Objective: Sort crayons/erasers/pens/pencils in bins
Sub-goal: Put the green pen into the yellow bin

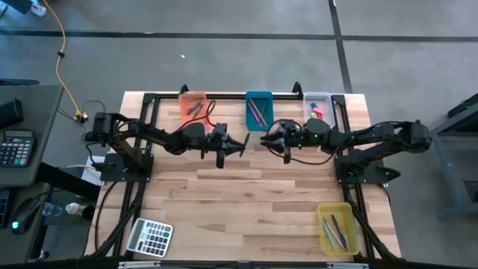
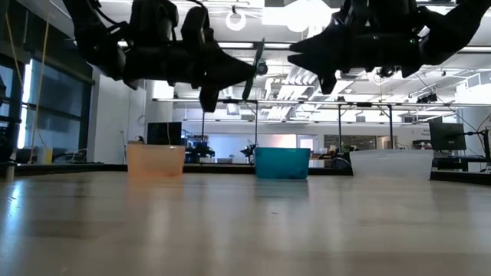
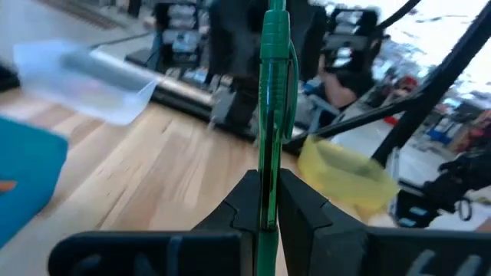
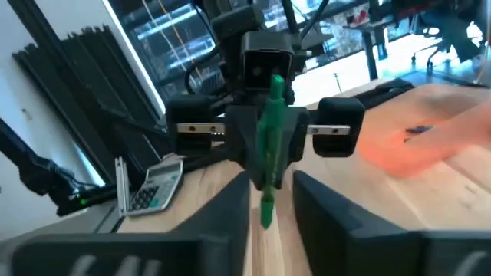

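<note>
- Above the table's middle, the left gripper [image 3: 268, 201] has its fingers clamped tight on a green pen [image 3: 272, 92] (its clip shows near the upper end), the stick standing up out of the jaws.
- Facing it from the right, the right gripper [image 4: 270, 201] has its fingers a little apart, open toward the green pen but still short of it.
- Both grippers [image 1: 243, 143] [image 1: 267, 140] hang nose to nose, well above the wood, in front of the teal bin.
- Along the far edge stand the orange bin [image 1: 193, 107], the teal bin [image 1: 259, 110] with thin sticks inside, and the clear bin [image 1: 317, 106] holding pink and yellow blocks.
- At the near right corner sits the yellow bin [image 1: 337, 228], with a few sticks in it.
- At the near left corner lies a grey calculator [image 1: 150, 237].
</note>
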